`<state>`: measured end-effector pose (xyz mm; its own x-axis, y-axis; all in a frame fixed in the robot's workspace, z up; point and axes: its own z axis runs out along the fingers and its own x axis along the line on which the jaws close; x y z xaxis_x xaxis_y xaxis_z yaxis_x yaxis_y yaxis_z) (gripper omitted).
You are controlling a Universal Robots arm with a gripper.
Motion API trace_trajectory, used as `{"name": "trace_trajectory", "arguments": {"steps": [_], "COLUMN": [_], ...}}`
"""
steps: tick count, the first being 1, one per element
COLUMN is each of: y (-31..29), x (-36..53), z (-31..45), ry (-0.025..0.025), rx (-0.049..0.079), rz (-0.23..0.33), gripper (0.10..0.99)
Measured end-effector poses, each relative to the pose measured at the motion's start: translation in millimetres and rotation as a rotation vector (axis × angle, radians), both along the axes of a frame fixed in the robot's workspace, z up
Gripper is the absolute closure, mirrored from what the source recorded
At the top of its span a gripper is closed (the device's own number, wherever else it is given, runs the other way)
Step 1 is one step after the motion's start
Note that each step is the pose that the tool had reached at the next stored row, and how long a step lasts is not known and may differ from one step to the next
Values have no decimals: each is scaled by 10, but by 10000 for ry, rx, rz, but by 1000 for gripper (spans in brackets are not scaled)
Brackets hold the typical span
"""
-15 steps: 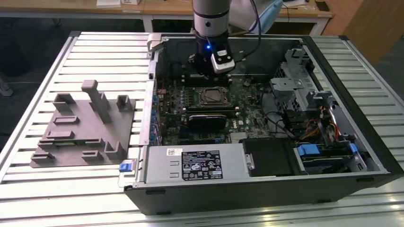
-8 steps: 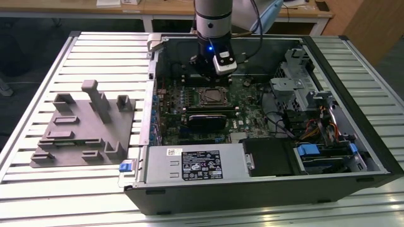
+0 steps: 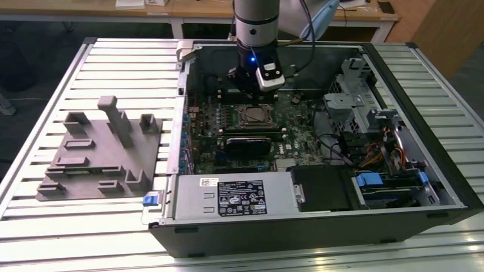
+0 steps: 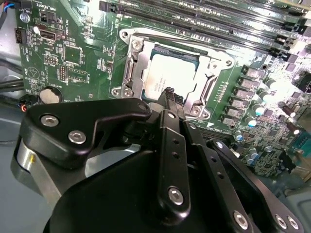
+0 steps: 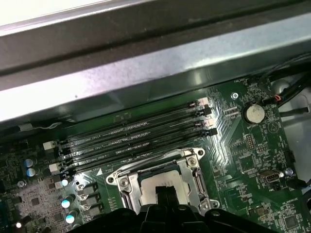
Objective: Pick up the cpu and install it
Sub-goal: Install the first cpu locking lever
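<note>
The cpu point(image 4: 163, 77), a pale silvery square chip, lies flat inside the metal-framed socket point(image 4: 130, 68) on the green motherboard. In the first wrist view the cpu point(image 5: 146, 187) shows within the socket frame point(image 5: 194, 172), partly hidden by the black fingers. My gripper point(image 4: 169, 93) hangs right over the chip with its fingertips pressed together and nothing between them; I cannot tell whether they touch the chip. In the exterior view my gripper point(image 3: 253, 95) stands just above the socket point(image 3: 253, 115) inside the open computer case.
Memory slots point(image 5: 131, 141) run beside the socket, and a coin battery point(image 5: 253, 113) sits further off. A grey plastic fixture point(image 3: 102, 153) with upright posts lies on the slatted table at the exterior view's left. The power supply point(image 3: 234, 195) and drive cage point(image 3: 363, 107) crowd the case.
</note>
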<state>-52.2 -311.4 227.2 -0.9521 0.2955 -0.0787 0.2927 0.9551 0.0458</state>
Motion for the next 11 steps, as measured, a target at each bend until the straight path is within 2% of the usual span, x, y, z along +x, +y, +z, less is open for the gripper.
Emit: {"name": "trace_trajectory", "arguments": {"steps": [11], "y": [-8], "x": [8], "z": [0], "ry": [2], "rx": [-27], "rz": [-1], "gripper": [980]}}
